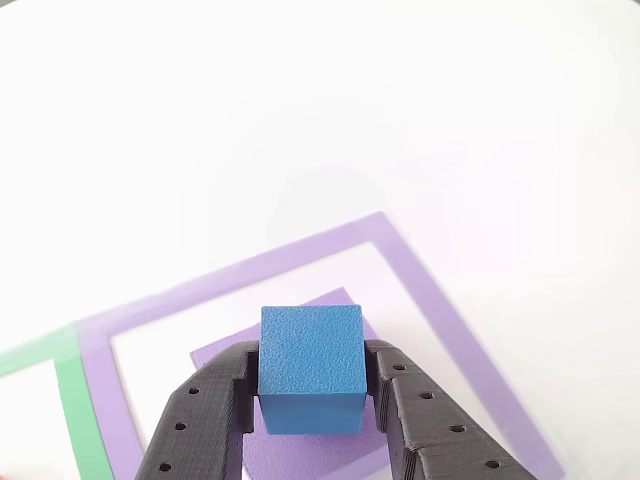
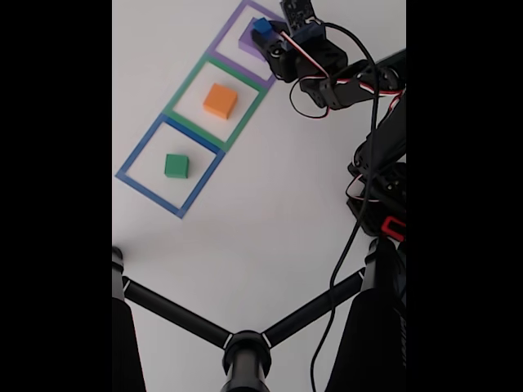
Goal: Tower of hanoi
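1. gripper (image 1: 309, 395) w/ jaws closed on the blue cube's (image 1: 310, 365) two side faces, approx mid-height.
2. cube sits on a flat purple block (image 1: 300, 445), inside the purple square (image 1: 440, 300).
3. prob light, rigid, faintly textured; flat parallel sides give good grip.
4. orange block (image 2: 221, 100) & green block (image 2: 176, 166) in next squares.

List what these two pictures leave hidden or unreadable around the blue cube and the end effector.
- Purple block: mostly covered by the blue cube and the end effector in the other view; cut off by the bottom edge.
- Whether the cube rests on the block or is lifted: cannot tell in either view.
- Blue cube in the fixed view: too small, half covered by the arm.
- Green outline: cut off at the left edge.
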You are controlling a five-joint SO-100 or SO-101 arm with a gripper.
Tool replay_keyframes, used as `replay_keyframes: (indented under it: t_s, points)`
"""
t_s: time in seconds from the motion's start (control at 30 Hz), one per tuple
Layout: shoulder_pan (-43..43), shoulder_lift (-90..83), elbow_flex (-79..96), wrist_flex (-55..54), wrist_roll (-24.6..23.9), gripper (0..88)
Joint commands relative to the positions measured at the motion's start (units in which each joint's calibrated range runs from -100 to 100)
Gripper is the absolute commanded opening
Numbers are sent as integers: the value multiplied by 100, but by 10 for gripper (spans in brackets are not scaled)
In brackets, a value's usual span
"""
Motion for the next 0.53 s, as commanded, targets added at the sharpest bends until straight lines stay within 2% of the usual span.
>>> replay_keyframes:
  t_s: [0.0,0.2,0.5]
  points:
    - [-15,54,-85,-333,59,57]
    - [43,264,-67,-463,59,130]
    - [4,159,-95,-511,59,181]
